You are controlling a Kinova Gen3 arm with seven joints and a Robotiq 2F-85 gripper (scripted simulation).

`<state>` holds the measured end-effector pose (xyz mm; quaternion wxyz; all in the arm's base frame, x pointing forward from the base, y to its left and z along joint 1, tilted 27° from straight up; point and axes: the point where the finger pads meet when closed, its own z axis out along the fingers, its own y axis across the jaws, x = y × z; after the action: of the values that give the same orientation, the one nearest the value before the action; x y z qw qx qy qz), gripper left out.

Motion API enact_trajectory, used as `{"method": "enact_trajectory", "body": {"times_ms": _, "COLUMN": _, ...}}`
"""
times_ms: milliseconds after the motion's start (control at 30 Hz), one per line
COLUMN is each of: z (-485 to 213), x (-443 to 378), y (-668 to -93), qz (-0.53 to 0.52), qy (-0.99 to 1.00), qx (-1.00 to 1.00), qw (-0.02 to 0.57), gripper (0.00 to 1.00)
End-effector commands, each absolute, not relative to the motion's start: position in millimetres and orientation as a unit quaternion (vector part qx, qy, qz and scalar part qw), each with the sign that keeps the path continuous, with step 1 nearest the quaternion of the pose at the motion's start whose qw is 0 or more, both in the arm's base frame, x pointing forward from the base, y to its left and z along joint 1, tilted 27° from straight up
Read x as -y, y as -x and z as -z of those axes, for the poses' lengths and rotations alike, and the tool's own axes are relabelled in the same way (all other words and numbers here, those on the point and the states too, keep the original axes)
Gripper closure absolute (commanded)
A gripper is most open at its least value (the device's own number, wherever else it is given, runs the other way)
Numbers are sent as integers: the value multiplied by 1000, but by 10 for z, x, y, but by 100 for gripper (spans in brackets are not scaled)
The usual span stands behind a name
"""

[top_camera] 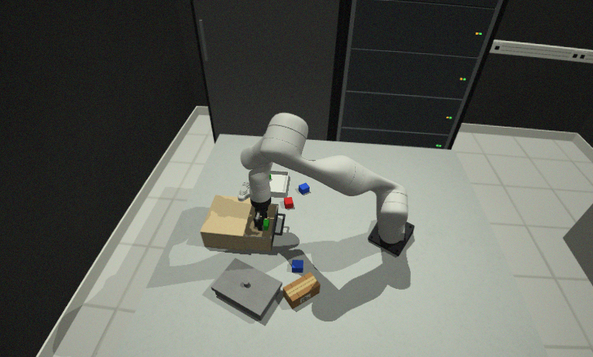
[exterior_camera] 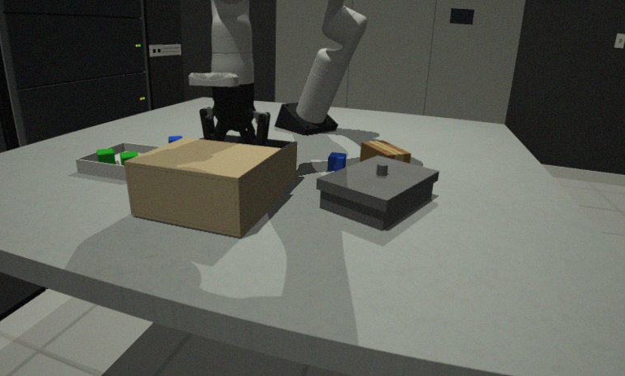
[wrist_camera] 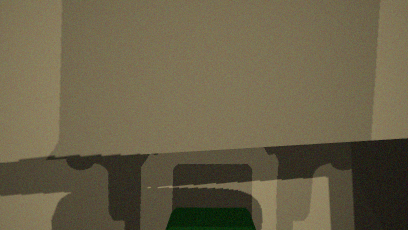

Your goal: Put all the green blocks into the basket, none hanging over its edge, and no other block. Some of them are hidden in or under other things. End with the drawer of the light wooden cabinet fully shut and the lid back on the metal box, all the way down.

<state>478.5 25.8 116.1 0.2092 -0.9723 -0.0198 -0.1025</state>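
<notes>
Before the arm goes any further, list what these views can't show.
- Fingertips: behind the cabinet in exterior; outside wrist's frame.
- Drawer block's lower part: cut off by wrist's bottom edge.
- Metal box's inside: lid covers it, top and exterior.

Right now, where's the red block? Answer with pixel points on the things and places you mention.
Top view, left of centre: the red block [top_camera: 288,203] sits between the basket [top_camera: 278,194] [exterior_camera: 100,171] and the drawer handle [top_camera: 282,225]. Not visible in the exterior view.
</notes>
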Motion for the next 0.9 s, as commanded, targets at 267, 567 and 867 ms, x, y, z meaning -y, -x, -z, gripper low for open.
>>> {"method": "enact_trajectory", "body": {"times_ms": 267, "z": -1048, "x": -285, "y": -4809, "qz": 104, "qy": 972, "qx": 18, "qw": 208, "gripper": 30}}
{"method": "enact_trajectory", "body": {"times_ms": 567, "z": -1020, "x": -298, "y": -4815, "qz": 104, "qy": 972, "qx": 18, "qw": 208, "gripper": 30}}
{"method": "enact_trajectory", "body": {"times_ms": 867, "z": -1017, "x": -299, "y": -4816, "qz": 104, "qy": 972, "qx": 18, "qw": 208, "gripper": 30}}
